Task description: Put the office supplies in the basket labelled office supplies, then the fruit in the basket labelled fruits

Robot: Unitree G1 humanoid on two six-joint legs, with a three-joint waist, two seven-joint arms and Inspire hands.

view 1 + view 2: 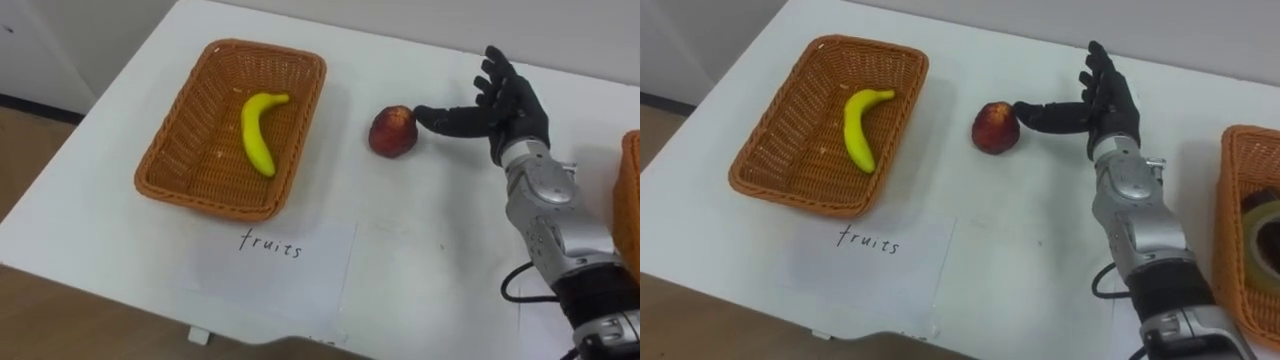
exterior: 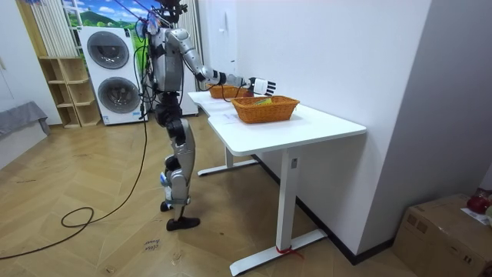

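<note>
Right robot hand open beside the red fruit

The right robot hand (image 1: 515, 110) reaches in from the right of the red fruit (image 1: 392, 131), with its wrist low over the white surface (image 1: 420, 230). Its fingers are straight and spread, grasping nothing, and the thumb tip hovers just above the right side of the fruit. The fruit is round and dull red and lies free on the surface, outside both baskets. Just left of the fruit stands the fruit basket (image 1: 200, 95), rectangular and of woven brown wicker, with a smooth yellow curved banana (image 1: 258, 130) in it. Left of the fruit and nearer to the robot lies a sheet of paper (image 1: 300, 265) with handwriting. Well to the right of the fruit, past the arm, stands a second wicker basket (image 1: 1230, 230).
</note>
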